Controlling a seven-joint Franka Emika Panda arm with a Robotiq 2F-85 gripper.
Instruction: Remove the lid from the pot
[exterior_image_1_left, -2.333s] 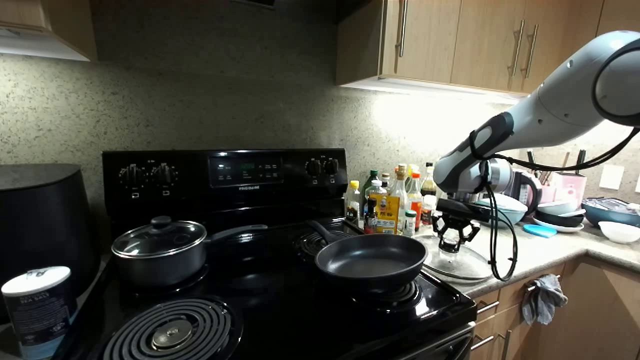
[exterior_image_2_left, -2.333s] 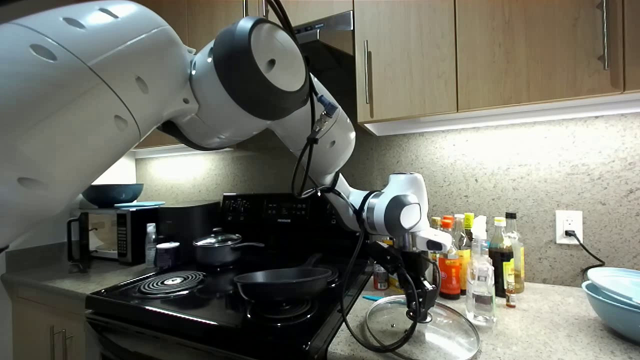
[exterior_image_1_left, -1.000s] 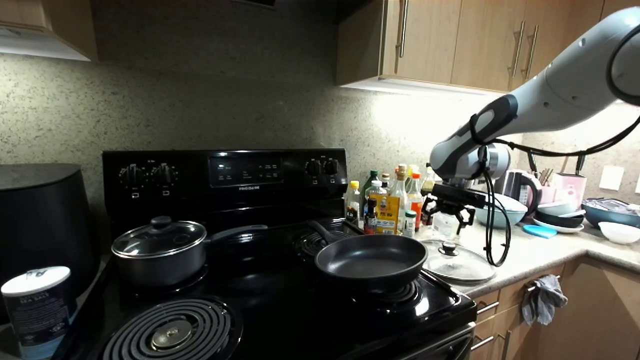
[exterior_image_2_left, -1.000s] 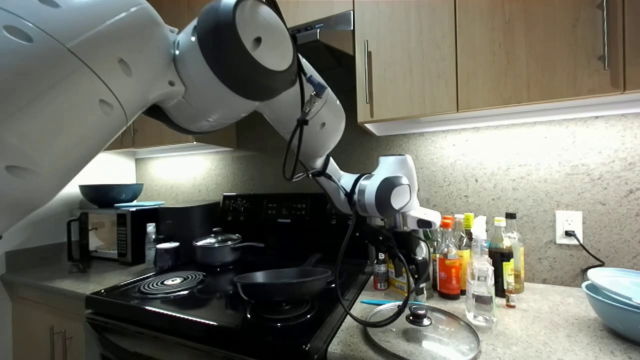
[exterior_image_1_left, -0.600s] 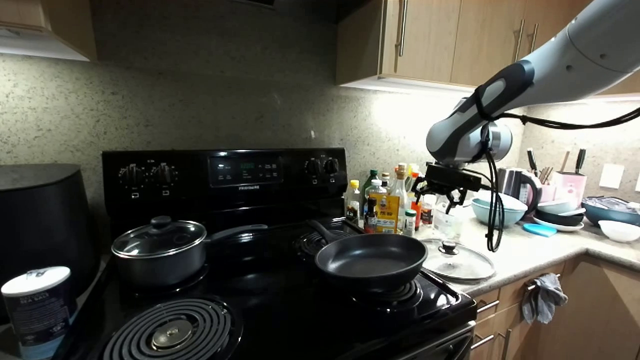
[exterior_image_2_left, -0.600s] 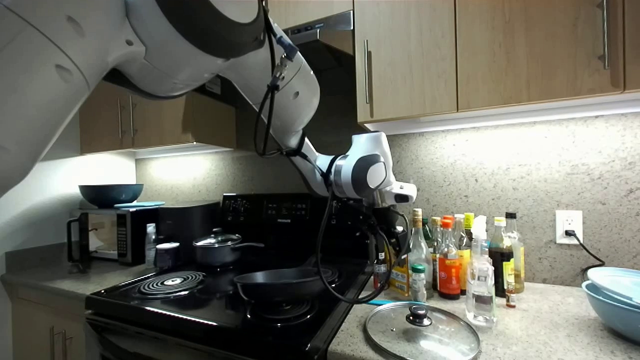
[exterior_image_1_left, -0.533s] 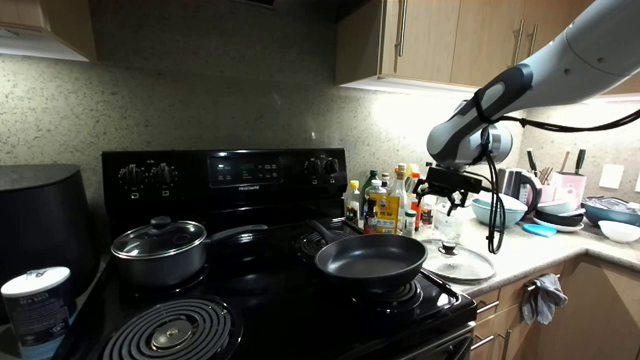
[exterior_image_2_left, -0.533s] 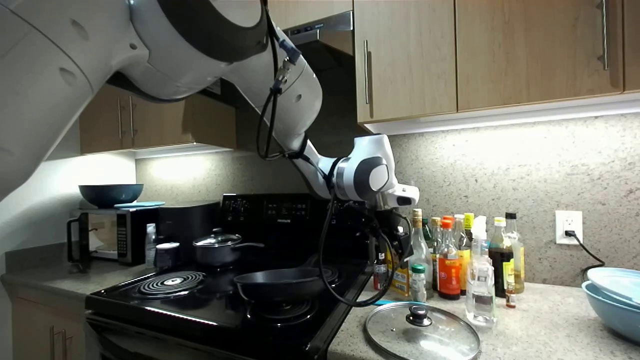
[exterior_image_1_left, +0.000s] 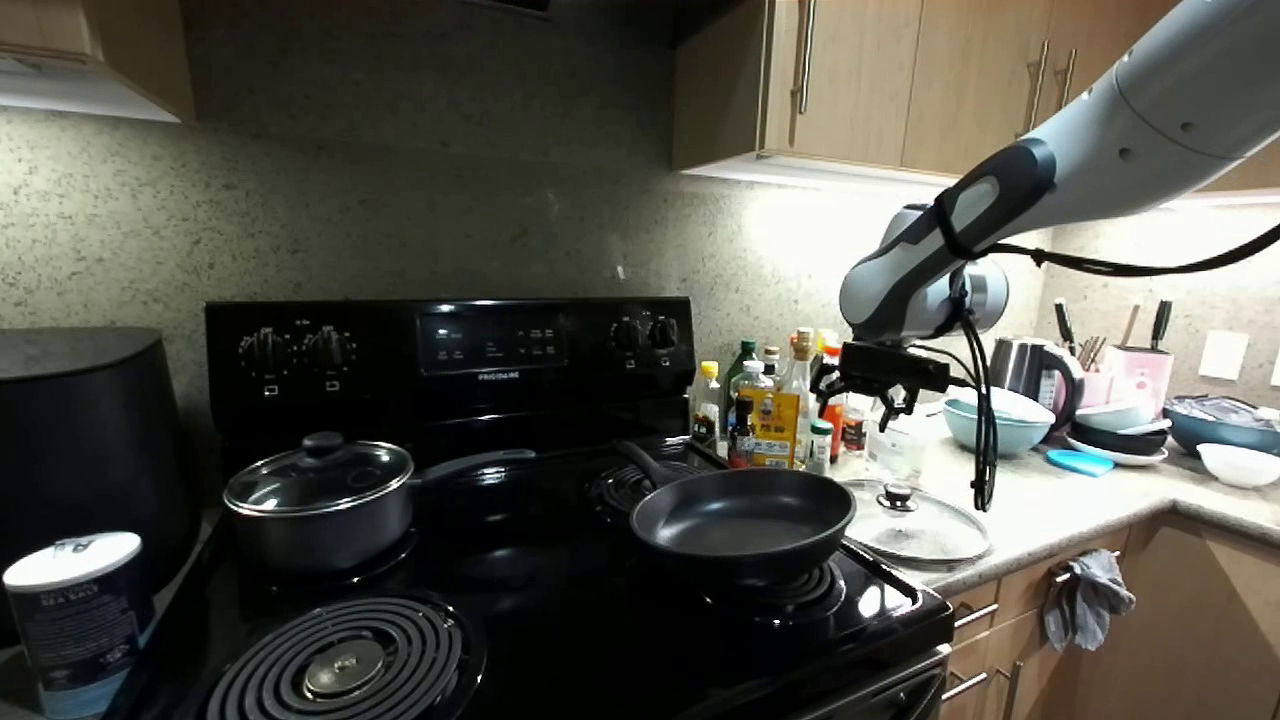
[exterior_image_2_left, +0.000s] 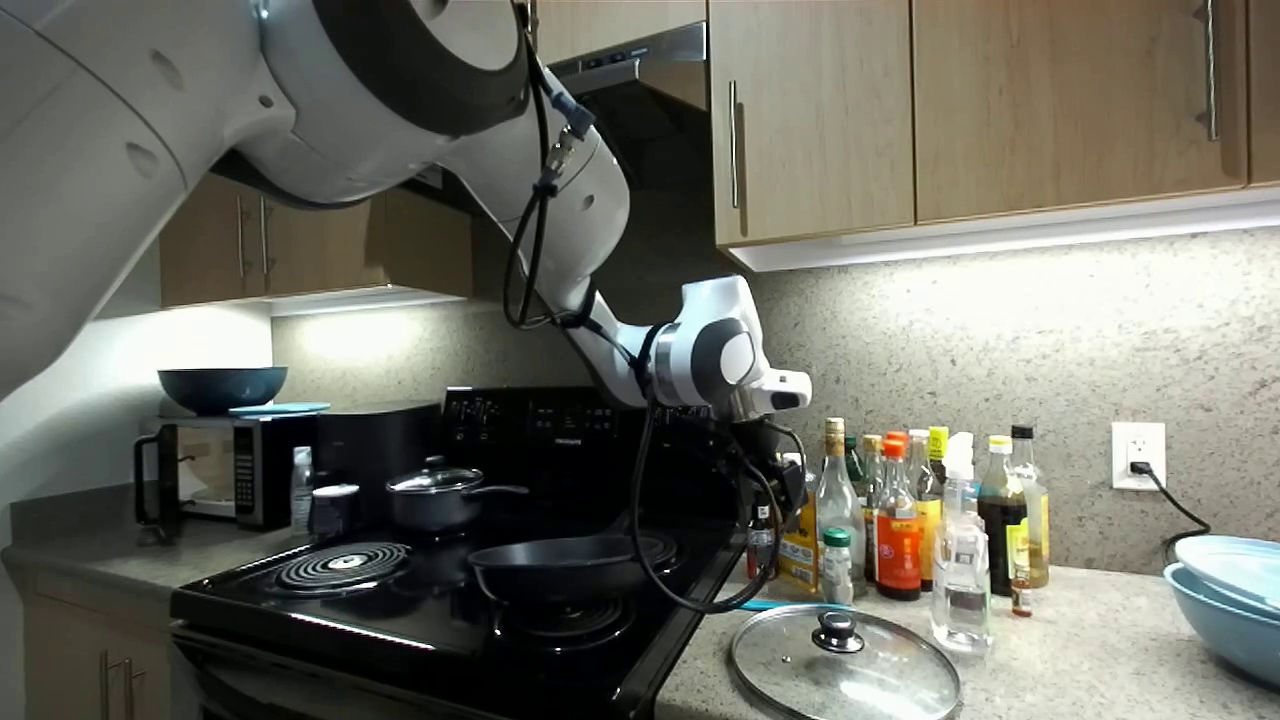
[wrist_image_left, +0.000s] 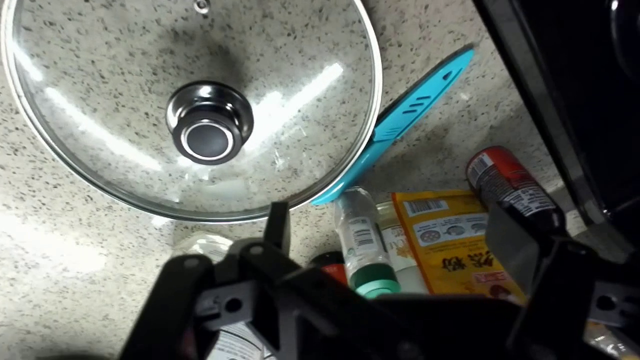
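Note:
The clear glass lid (exterior_image_1_left: 935, 535) with its metal rim and dark knob (wrist_image_left: 207, 140) lies flat on the counter, right beside the stove. On the front right burner sits the pot (exterior_image_1_left: 740, 515), a dark frying pan, uncovered; its inside looks bare. My gripper (exterior_image_1_left: 855, 410) hangs in the air above the counter, higher than the lid and toward the bottles. In the wrist view the gripper (wrist_image_left: 395, 232) stands wide open with nothing between its fingers; bottles and a yellow packet show beyond them, below. In an exterior view the gripper (exterior_image_2_left: 775, 485) is dark and partly covered by cables.
Several bottles (exterior_image_2_left: 900, 540) and a yellow packet (wrist_image_left: 445, 235) stand against the wall close to the gripper. A turquoise knife (wrist_image_left: 410, 110) lies against the lid's rim. On the stove's back left is a lidded saucepan (exterior_image_1_left: 320, 520). Bowls (exterior_image_1_left: 1000, 425) and a kettle stand farther along the counter.
Earlier my gripper was down at the lid's knob with its fingers drawn together. It has opened, let go and risen, then shifted slightly toward the stove. The lid and pan have stayed put.

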